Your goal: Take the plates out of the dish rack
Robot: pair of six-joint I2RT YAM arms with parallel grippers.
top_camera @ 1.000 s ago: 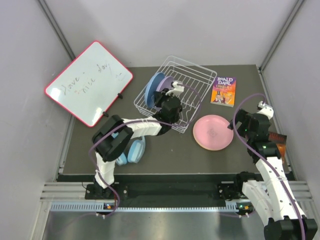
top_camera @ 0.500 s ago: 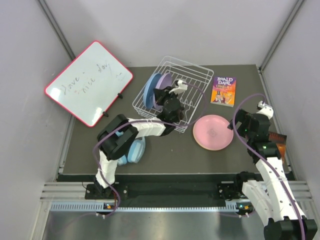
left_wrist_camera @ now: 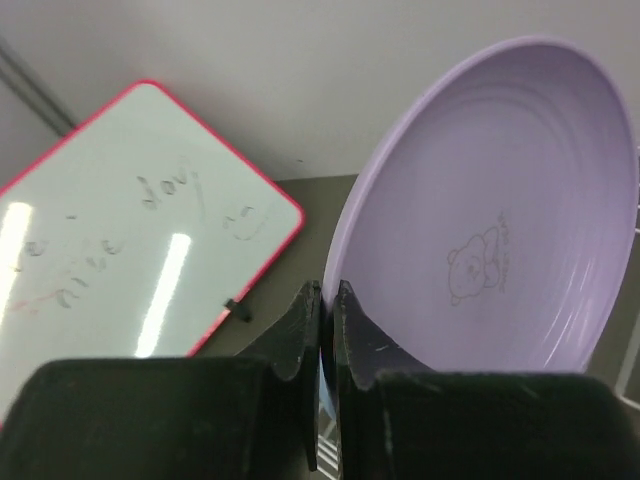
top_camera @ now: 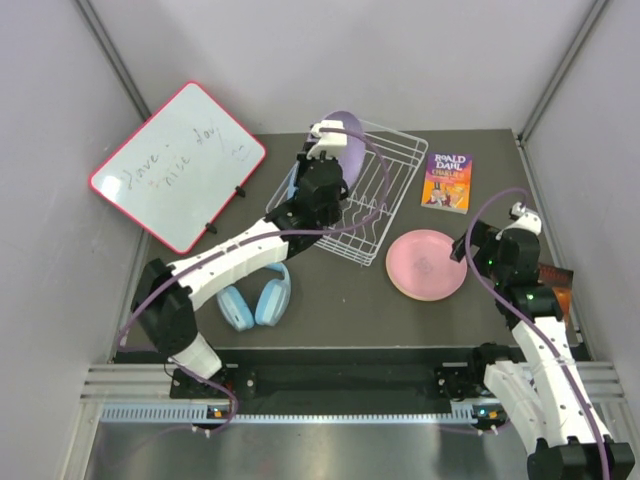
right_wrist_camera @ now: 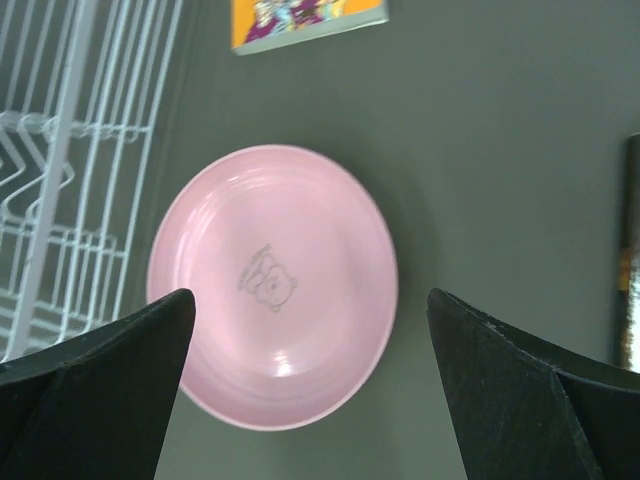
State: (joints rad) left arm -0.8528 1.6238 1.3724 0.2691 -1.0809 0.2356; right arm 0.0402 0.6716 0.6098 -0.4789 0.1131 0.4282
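Left gripper (left_wrist_camera: 322,330) pinches the purple plate (left_wrist_camera: 500,220) by its rim, on edge above the dish rack (top_camera: 375,215), likely so it lifts out cleanly; right gripper (right_wrist_camera: 308,300) gapes empty over the pink plate (right_wrist_camera: 330,230), flat beside the rack.

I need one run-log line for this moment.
left gripper: shut on round purple plastic plate | right gripper: open near round pink plastic plate

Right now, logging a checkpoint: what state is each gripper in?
Left gripper: shut on the purple plate.
Right gripper: open, holding nothing.
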